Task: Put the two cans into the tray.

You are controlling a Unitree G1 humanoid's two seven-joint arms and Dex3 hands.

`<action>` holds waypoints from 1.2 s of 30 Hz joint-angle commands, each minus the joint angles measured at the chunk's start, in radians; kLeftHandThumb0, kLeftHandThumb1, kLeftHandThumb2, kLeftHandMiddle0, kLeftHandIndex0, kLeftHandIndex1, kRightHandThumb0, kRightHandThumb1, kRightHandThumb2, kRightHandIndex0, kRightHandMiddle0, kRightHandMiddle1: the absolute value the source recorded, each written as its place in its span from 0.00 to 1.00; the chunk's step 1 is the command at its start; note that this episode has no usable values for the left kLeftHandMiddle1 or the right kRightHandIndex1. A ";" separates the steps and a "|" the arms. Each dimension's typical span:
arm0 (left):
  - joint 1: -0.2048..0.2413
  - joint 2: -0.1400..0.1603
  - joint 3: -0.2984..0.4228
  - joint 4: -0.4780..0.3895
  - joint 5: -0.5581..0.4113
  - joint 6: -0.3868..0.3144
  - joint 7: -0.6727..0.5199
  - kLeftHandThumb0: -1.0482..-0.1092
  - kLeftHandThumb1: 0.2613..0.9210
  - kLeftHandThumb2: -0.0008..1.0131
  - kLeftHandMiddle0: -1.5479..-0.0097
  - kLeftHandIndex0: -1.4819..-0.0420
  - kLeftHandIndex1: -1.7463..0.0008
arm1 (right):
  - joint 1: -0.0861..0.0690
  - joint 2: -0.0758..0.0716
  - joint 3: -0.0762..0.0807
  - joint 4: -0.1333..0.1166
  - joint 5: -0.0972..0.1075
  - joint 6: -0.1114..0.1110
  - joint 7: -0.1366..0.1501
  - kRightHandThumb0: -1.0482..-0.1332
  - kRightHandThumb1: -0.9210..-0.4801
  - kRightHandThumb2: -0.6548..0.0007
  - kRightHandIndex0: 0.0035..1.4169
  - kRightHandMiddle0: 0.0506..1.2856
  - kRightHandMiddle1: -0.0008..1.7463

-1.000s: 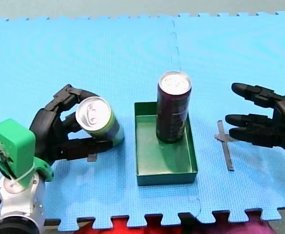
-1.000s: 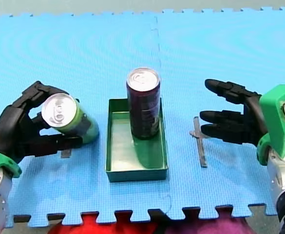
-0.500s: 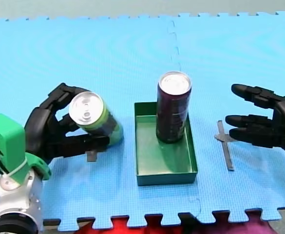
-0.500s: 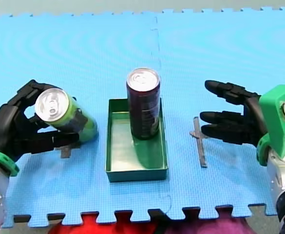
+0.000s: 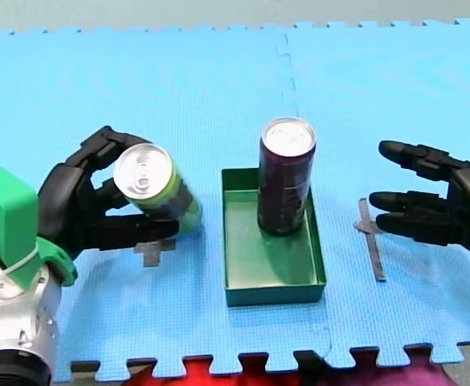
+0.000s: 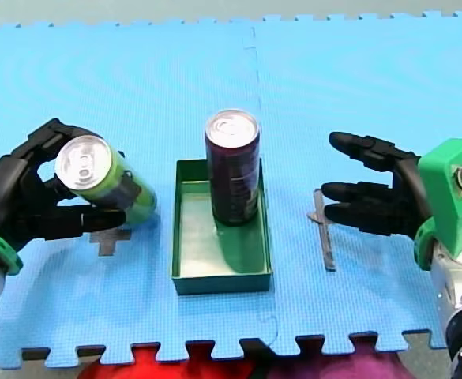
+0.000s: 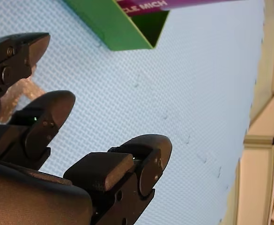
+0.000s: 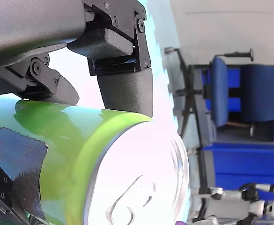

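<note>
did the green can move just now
Yes. The green can, in the left hand, has drifted slightly left, away from the tray. The right hand is open, right of it.

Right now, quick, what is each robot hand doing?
Left hand: closed on the tilted green can, left of the tray.
Right hand: open, holding nothing, right of the tray.
</note>
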 commanded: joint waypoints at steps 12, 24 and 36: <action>0.174 0.089 -0.086 -0.727 0.121 0.371 0.080 0.91 0.75 0.01 0.40 0.65 0.00 | 0.012 0.003 0.000 0.018 -0.004 -0.016 -0.004 0.54 0.44 1.00 0.68 0.49 0.00; 0.207 0.087 -0.092 -0.845 0.153 0.432 0.085 0.90 0.75 0.01 0.40 0.65 0.00 | 0.019 0.007 -0.003 0.022 -0.004 -0.036 0.007 0.50 0.44 1.00 0.69 0.49 0.00; 0.177 0.109 -0.095 -0.922 0.133 0.491 0.046 0.88 0.75 0.01 0.40 0.64 0.00 | 0.021 0.014 -0.003 0.026 -0.012 -0.043 0.001 0.47 0.45 1.00 0.69 0.49 0.00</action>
